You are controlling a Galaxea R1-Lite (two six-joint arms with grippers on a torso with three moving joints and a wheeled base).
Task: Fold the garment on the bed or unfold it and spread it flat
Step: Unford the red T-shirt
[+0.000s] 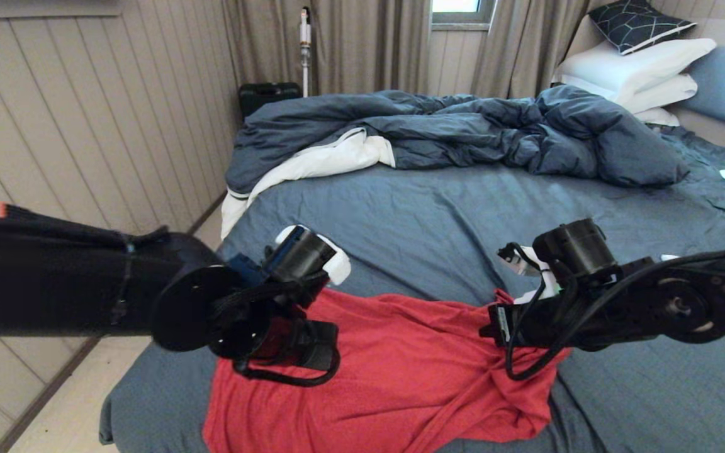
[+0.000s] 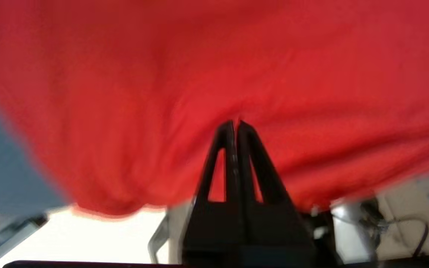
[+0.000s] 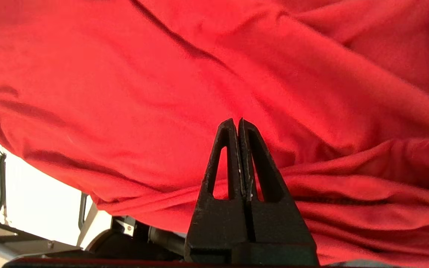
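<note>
Garment (image 1: pixel 400 377): red, rumpled, near edge of bed (image 1: pixel 438 207) | left gripper (image 2: pixel 235 124): closed, tips against cloth, grasp unclear | right gripper (image 3: pixel 237 123): closed, garment's right side, grasp unclear

Plain red garment (image 1: pixel 400 377) on slate-blue bed (image 1: pixel 463 207) — dark blue, white-lined duvet (image 1: pixel 463 132).

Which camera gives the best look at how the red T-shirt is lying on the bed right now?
The head view: it shows the bright red thin-knit T-shirt rumpled across the slate-blue bed sheet, between both arms. The left wrist view shows only blurred red cloth beyond the shut left gripper; the right wrist view shows close folds at the shut right gripper.
</note>
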